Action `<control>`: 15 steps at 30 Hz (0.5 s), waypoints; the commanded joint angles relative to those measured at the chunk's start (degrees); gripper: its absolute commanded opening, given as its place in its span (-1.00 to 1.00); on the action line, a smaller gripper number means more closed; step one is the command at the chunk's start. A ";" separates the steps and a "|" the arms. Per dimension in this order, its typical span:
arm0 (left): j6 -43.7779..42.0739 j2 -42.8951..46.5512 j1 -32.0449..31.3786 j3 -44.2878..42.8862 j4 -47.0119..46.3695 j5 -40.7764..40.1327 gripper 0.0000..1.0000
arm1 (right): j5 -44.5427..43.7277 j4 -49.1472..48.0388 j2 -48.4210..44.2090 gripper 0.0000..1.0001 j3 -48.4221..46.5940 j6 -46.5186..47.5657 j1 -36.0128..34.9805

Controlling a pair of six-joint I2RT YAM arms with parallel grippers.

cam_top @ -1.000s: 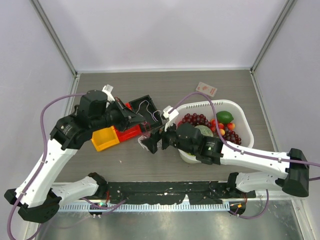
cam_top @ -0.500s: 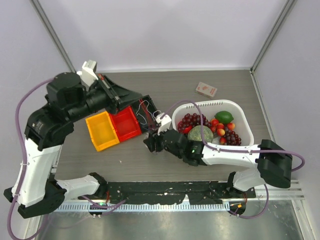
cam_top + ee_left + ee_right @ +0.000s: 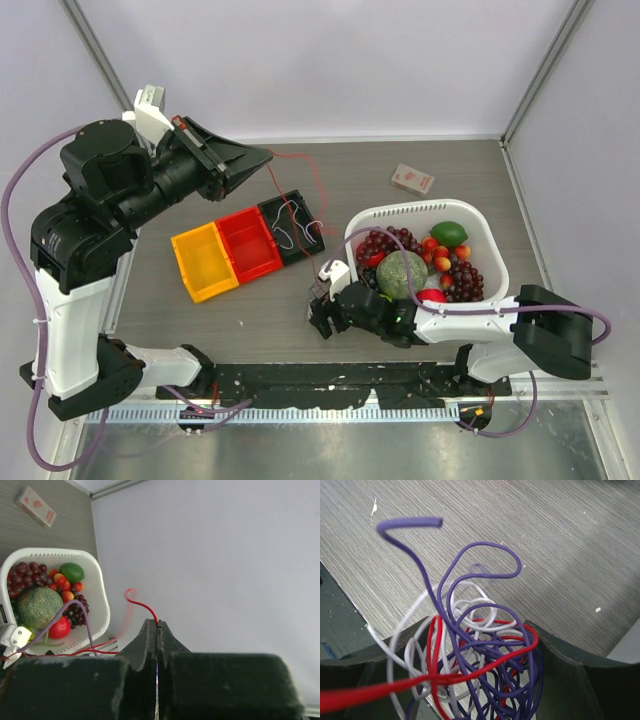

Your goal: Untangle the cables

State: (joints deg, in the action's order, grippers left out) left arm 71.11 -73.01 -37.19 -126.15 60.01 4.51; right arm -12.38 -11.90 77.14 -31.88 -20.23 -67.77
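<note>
Top view: the left jaws, lifted higher toward 10 o'clock than before, pinch the red cable [image 3: 288,156] stretched over the bench [image 3: 230,320]. The right jaws, now nearer 6 o'clock, hide what is between them.
Left wrist: jaws clamped on that cable.
Right wrist: jaws stand open around the white, red and purple tangle [image 3: 475,655].

The tangle [image 3: 480,665] ran off the right wrist view's bottom edge, and the red cord [image 3: 365,694] off its left. Beside the left tool [image 3: 157,626], that cord's curl was blurred. From above, the tangle was too small to tell.
</note>
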 commanded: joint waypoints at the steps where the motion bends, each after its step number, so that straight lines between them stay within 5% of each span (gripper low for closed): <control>1: -1.24 1.38 -0.34 -0.85 -3.57 -3.99 -1.00 | -2.56 -0.14 -2.53 0.55 -1.61 2.65 -0.08; 7: 2.26 1.64 -0.34 -5.78 -7.61 -8.20 -1.00 | -1.25 -2.69 1.69 0.67 -2.31 2.91 0.00; 11: 6.40 5.07 -0.34 -0.17 -17.54 -9.08 -1.00 | -0.36 -2.25 0.21 0.78 -1.96 4.23 0.00; 15: 7.72 5.16 -0.25 0.38 -17.04 -9.08 -1.00 | 0.60 0.73 -3.56 0.83 -3.53 5.55 0.00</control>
State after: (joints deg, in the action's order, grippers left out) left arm 76.03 -68.29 -37.39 -126.17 49.12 -2.90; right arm -11.18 -12.36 78.24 -32.38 -17.45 -67.92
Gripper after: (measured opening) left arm 0.009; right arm 0.910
